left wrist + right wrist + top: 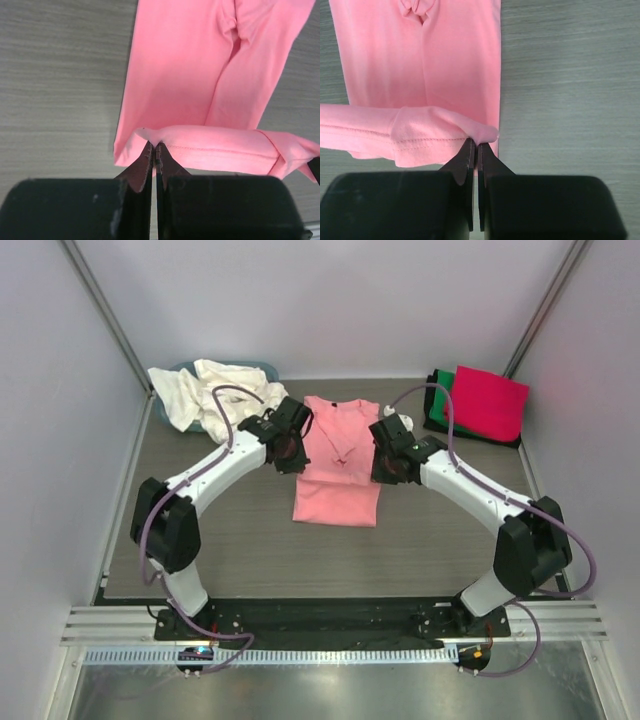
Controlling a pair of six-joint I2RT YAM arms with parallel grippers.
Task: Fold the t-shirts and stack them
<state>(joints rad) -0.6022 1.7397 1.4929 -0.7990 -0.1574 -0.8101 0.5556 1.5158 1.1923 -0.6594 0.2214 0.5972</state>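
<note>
The salmon pink t-shirt (337, 495) lies lengthwise in the middle of the table, its sleeves folded inward. My left gripper (288, 447) is at the shirt's left side, shut on a corner of a stitched edge (215, 149) that is lifted over the rest of the pink t-shirt (175, 75). My right gripper (390, 462) mirrors it on the right side, its jaws pinching the other corner of that edge (485, 131) above the flat pink t-shirt (420, 65). In the wrist views the left gripper (154, 146) and the right gripper (474, 143) have their jaws pressed together on the cloth.
Cream white shirts (205, 390) lie heaped in a teal-blue tub (262, 369) at the back left. At the back right a folded magenta red shirt (488, 400) tops a green one (441, 384) and a black one. White walls enclose the grey table (230, 530).
</note>
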